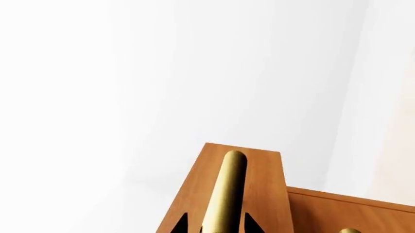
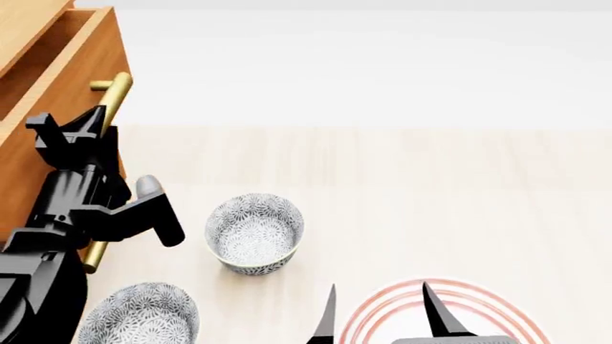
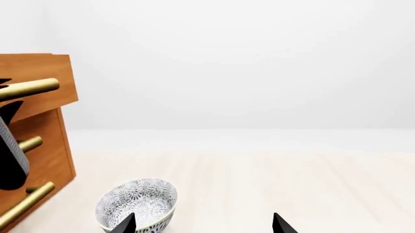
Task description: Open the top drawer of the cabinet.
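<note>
Top drawer [image 2: 53, 54] seen pulled partway out of cabinet [image 2: 29, 154] at head view's left edge — front standing proud of lower front in right wrist view. Brass handle [image 1: 227, 191] flanked by left pincer [image 1: 216, 224] tips on both sides; contact cannot be told. Right pincer [image 2: 379, 315] held wide, nothing gripped, over ringed plate [image 2: 497, 304]. Two patterned bowls [image 2: 254, 233] on bench [image 2: 431, 186] — near cabinet
</note>
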Motion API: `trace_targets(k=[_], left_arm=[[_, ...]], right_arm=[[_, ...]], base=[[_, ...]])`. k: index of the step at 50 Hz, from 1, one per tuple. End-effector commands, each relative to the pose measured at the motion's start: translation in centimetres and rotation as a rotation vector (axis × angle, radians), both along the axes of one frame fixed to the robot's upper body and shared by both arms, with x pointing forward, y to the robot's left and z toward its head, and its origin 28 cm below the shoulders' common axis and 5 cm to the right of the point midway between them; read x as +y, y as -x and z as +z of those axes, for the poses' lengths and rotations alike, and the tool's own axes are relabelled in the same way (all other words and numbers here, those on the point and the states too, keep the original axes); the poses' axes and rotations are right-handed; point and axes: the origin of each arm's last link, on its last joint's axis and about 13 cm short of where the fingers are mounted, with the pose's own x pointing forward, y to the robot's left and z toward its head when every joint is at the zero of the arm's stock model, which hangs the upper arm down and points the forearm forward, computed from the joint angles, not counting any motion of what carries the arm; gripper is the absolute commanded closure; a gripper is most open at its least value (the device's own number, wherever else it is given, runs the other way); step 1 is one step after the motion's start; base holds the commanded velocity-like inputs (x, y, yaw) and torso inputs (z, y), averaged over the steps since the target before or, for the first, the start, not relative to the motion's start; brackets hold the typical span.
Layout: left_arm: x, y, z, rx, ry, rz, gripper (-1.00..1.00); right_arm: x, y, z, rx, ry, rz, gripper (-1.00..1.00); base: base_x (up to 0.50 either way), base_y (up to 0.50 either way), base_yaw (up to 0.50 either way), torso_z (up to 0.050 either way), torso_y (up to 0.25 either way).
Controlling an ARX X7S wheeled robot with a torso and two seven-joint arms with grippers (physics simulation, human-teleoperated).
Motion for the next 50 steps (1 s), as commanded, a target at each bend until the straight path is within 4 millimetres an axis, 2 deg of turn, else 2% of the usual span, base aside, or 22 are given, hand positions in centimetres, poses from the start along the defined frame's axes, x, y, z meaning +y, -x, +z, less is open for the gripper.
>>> trace_targets(k=[1, 15, 30, 31, 50], left_arm=[[-1.4, 0.5, 0.1, -0.057, -0.040, -0.041, 1.00], [-2.4, 0.9, 0.2, -0.056, -0.034, -0.071, 1.00], [-2.3, 0.8, -0.1, -0.053, -0.043, -0.071, 1.00], [-2.2, 0.6, 0.0, -0.071, -0.037, -0.058, -1.00], [-2.6, 1.0, 0.0, -0.066, -0.055, -0.067, -1.00]], right_arm=[[0.1, 0.1, 0.1, -0.002, 0.000, 0.004, -1.00], [0.0, 0.1, 0.0, 0.000, 0.001, 0.001, -1.00], [-0.5, 0.0, -0.2, -0.006, 0.014, -0.036, -1.00], [-0.4, 0.0, -0.2, -0.006, 0.013, -0.035, -1.00], [-0.6, 0.1, -0.5, -0.006, 0.013, -0.036, -1.00]], base=[[-0.01, 0.00, 0.00, 0.000, 0.000], [-0.01, 0.00, 0.00, 0.000, 0.001], [-0.01, 0.00, 0.00, 0.000, 0.002], [-0.01, 0.00, 0.00, 0.000, 0.000], [0.00, 0.00, 0.00, 0.000, 0.000]])
